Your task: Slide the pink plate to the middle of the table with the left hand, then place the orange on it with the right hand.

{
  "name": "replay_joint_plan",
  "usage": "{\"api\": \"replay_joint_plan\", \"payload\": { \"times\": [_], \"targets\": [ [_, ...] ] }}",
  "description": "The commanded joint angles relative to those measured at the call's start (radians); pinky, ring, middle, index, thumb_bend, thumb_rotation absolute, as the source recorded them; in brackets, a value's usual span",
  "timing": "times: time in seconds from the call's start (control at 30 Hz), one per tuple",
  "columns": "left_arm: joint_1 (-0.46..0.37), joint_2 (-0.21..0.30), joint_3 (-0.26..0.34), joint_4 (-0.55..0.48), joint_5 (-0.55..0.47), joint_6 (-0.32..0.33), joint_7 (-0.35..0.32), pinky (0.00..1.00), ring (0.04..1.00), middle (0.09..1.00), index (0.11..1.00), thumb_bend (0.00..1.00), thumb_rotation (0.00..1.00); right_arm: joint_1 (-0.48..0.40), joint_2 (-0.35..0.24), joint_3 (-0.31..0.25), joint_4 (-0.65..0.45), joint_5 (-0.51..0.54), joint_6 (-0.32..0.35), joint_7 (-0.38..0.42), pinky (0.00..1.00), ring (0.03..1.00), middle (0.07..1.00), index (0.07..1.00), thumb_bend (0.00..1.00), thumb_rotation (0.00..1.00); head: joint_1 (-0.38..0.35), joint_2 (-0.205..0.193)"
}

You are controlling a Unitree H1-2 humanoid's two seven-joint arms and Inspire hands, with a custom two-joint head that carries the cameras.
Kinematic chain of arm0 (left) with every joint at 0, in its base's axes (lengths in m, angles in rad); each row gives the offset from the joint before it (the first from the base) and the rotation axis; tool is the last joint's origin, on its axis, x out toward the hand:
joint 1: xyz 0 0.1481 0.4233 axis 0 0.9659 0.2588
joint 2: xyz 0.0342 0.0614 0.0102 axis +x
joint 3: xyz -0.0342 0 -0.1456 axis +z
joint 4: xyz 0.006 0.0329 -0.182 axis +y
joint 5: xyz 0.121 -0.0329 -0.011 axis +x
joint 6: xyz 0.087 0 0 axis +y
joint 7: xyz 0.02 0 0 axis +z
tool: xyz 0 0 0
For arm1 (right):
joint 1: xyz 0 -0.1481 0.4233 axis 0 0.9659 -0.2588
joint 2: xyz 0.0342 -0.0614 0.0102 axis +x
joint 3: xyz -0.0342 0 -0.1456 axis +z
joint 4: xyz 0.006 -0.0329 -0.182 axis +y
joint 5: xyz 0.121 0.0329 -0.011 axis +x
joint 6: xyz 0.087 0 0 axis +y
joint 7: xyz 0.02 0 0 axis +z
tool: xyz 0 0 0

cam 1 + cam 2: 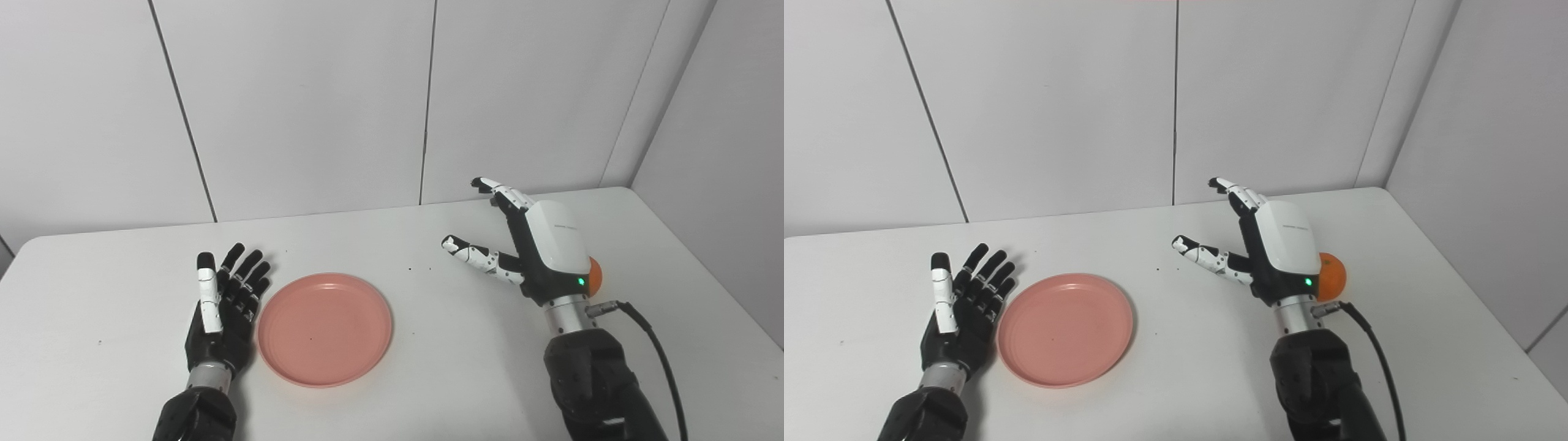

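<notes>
The pink plate (pixel 324 327) lies flat on the white table (pixel 122 367), a little left of centre. My left hand (pixel 223 309) rests open just left of the plate, fingers stretched out and close to its rim. My right hand (pixel 530 245) hovers open on the right side, fingers spread and thumb pointing left. The orange (pixel 1330 277) sits on the table just behind and to the right of that hand, mostly hidden by the white back of the hand; only its right edge (pixel 595 275) shows. Neither hand holds anything.
White wall panels (pixel 306 104) stand behind the table, and a side wall (pixel 723 153) closes in on the right. A black cable (pixel 658 349) runs from my right wrist down along the forearm. The table's right edge is near the orange.
</notes>
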Motion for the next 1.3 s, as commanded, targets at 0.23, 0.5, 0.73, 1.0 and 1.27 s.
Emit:
{"api": "replay_joint_plan", "payload": {
  "times": [0.23, 0.5, 0.73, 1.0, 1.27],
  "targets": [
    [0.016, 0.002, 0.0, 0.021, 0.009, 0.041, 0.019, 0.98, 0.873, 0.845, 0.857, 0.88, 0.83, -0.051, -0.113, -0.027, 0.032, -0.074, 0.025, 0.028, 0.61, 0.7, 0.744, 0.756, 0.79, 0.95, 0.008, 0.004],
    [0.011, -0.003, -0.012, 0.028, 0.016, 0.036, 0.02, 0.96, 0.858, 0.831, 0.855, 0.88, 0.83, -0.044, -0.188, -0.058, 0.119, -0.056, -0.005, -0.015, 0.66, 0.715, 0.741, 0.75, 0.8, 0.91, 0.021, 0.004],
    [0.008, 0.001, -0.025, 0.03, 0.026, 0.029, 0.016, 0.96, 0.851, 0.827, 0.865, 0.86, 0.86, -0.039, -0.233, -0.06, 0.2, -0.016, -0.023, -0.067, 0.68, 0.718, 0.743, 0.746, 0.8, 0.91, 0.007, 0.0],
    [0.009, -0.009, -0.011, 0.023, 0.017, 0.045, 0.026, 0.98, 0.857, 0.826, 0.857, 0.88, 0.82, -0.036, -0.271, -0.051, 0.287, 0.0, -0.034, -0.11, 0.66, 0.697, 0.726, 0.732, 0.79, 0.89, 0.012, 0.002],
    [0.014, -0.005, -0.017, 0.027, 0.025, 0.035, 0.016, 0.97, 0.85, 0.825, 0.858, 0.88, 0.84, -0.038, -0.285, -0.023, 0.38, 0.029, -0.04, -0.152, 0.67, 0.703, 0.728, 0.73, 0.78, 0.89, 0.014, 0.004]
  ]
}}
